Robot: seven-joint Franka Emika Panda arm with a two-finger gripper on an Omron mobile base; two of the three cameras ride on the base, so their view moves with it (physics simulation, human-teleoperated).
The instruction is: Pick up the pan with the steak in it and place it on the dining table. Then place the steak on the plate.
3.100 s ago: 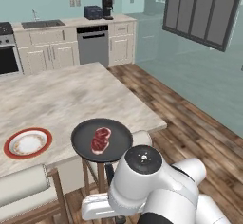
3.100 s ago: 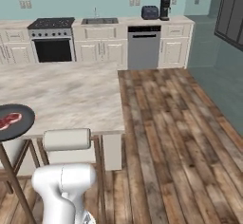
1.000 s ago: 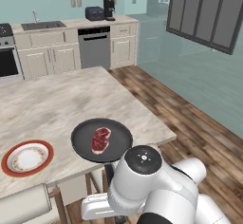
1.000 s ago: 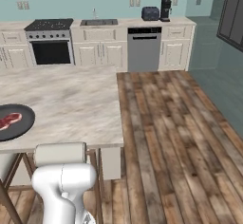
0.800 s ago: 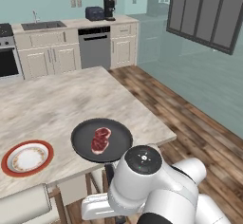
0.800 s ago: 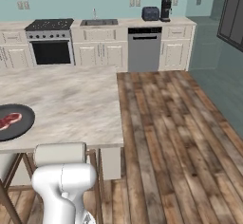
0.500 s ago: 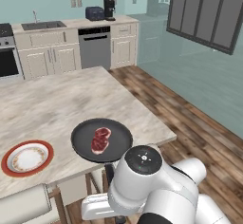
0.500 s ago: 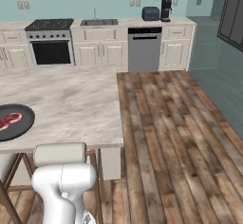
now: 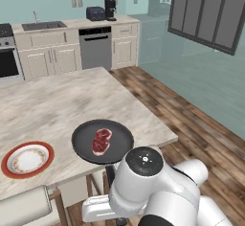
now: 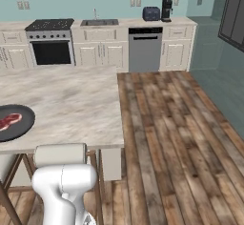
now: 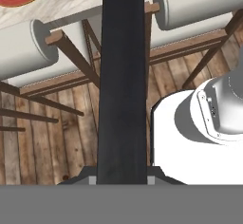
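A black pan (image 9: 102,141) with the raw steak (image 9: 101,141) is held above the counter's (image 9: 57,105) near edge, the red-rimmed plate (image 9: 27,159) at its nine o'clock. The tool (image 11: 122,180) grips the pan's handle (image 11: 122,76) — the placing step seems nearly done. Next: lower and release, then fetch the steak.

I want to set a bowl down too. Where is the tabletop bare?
The dining table is bare from the pan back to its far edge, and on the strip right of the pan. It is crowded at the near edge, where the plate and pan are close.
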